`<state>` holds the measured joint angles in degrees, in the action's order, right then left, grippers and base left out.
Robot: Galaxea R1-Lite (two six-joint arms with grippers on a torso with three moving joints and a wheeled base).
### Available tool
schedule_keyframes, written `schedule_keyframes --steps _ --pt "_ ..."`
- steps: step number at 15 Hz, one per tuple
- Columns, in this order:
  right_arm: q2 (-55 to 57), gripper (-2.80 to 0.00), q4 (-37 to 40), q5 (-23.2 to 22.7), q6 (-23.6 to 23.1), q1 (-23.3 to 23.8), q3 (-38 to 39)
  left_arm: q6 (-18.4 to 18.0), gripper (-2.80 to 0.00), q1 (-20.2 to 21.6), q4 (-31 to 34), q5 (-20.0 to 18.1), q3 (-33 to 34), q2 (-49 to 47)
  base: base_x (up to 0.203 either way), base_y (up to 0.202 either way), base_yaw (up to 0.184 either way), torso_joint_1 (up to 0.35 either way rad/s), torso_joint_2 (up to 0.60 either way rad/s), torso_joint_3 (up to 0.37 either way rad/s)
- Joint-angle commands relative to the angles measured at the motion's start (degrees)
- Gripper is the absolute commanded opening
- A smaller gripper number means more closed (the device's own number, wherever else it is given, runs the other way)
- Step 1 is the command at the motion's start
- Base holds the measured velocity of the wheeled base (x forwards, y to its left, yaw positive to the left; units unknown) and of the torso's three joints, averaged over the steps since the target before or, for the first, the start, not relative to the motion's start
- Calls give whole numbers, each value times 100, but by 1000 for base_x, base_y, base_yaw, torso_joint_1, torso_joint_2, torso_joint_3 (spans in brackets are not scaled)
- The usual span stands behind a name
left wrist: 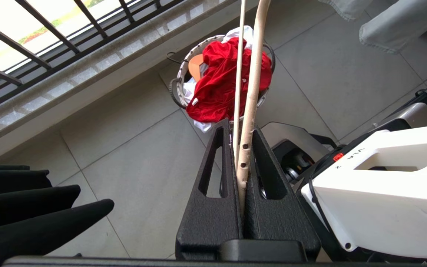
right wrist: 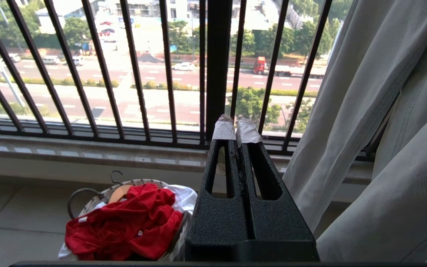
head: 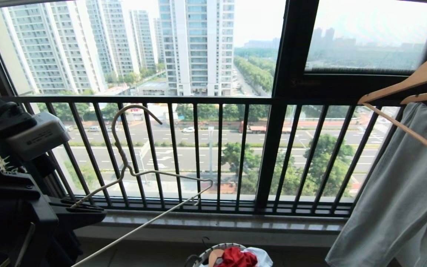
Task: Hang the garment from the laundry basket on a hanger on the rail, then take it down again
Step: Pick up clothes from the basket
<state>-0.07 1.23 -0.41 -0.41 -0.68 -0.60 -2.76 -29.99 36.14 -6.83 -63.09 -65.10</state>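
Window [head: 198, 48]: large, dark-framed, daylight pouring in.
Railing [head: 184, 152]: thin black vertical bars across the lower pane.
Sill [head: 213, 222]: speckled stone ledge below the bars.
Floor [left wrist: 132, 167]: big pale grey tiles with thin joints.
Outside: tall white apartment towers [head: 195, 44], wide multi-lane road [head: 184, 148], green trees [head: 324, 163], hazy sky.
Light: bright, natural, from the window side.

Crumpled red garment [left wrist: 221, 79] heaped in the small round laundry basket [left wrist: 175, 88] on the tiled floor, spilling over its whitish rim; thin cream-white wire hanger [head: 139, 174] held tilted, hook up, before the window bars
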Motion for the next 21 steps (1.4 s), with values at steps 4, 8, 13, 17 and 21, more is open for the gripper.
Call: schedule_keyframes --steps 4,8,13,17,21 --pt "7 -280 0 -2 -2 -2 -2 21 -280 58 1 -11 7 -111 0 0 0 -148 335 178" --pt "7 -280 6 -2 -2 -2 3 13 -280 134 -168 -11 24 -109 0 0 0 -155 348 192" --pt "7 -280 1 -2 -2 -2 -2 4 -280 134 -177 -20 16 -117 0 0 0 -207 474 266" --pt "7 -280 9 -2 -2 -2 -2 4 -280 134 -168 -25 16 -108 0 0 0 -235 547 316" --pt "7 -280 9 -2 -2 -2 -2 4 -280 125 -168 -270 7 -82 0 0 0 -212 527 304"
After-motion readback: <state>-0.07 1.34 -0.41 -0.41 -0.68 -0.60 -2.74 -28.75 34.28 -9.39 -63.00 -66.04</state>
